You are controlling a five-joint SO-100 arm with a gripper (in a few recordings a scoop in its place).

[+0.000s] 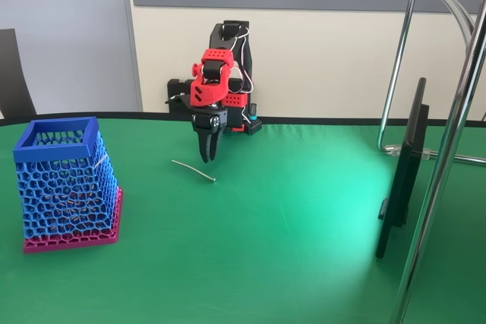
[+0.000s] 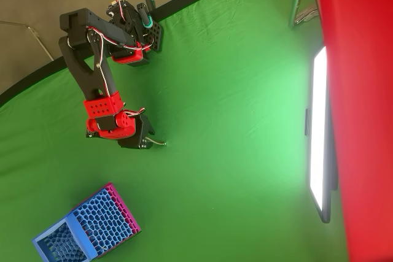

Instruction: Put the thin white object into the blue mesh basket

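The thin white object [image 1: 193,171] lies flat on the green cloth, a slightly curved strand. My red and black gripper [image 1: 207,157] points straight down just above and behind it, fingers slightly open with nothing between them. From overhead the gripper [image 2: 145,142] covers most of the strand, and one end of the white object [image 2: 159,143] pokes out to its right. The blue mesh basket [image 1: 58,133] stands upright on its magenta base at the left of the fixed view, well apart from the gripper. In the overhead view the basket [image 2: 56,238] sits at the bottom left.
A dark screen [image 1: 402,176] stands on edge at the right, next to shiny metal stand poles [image 1: 448,149]. The arm's base [image 1: 228,108] is clamped at the table's far edge. Open green cloth lies between the strand and the basket.
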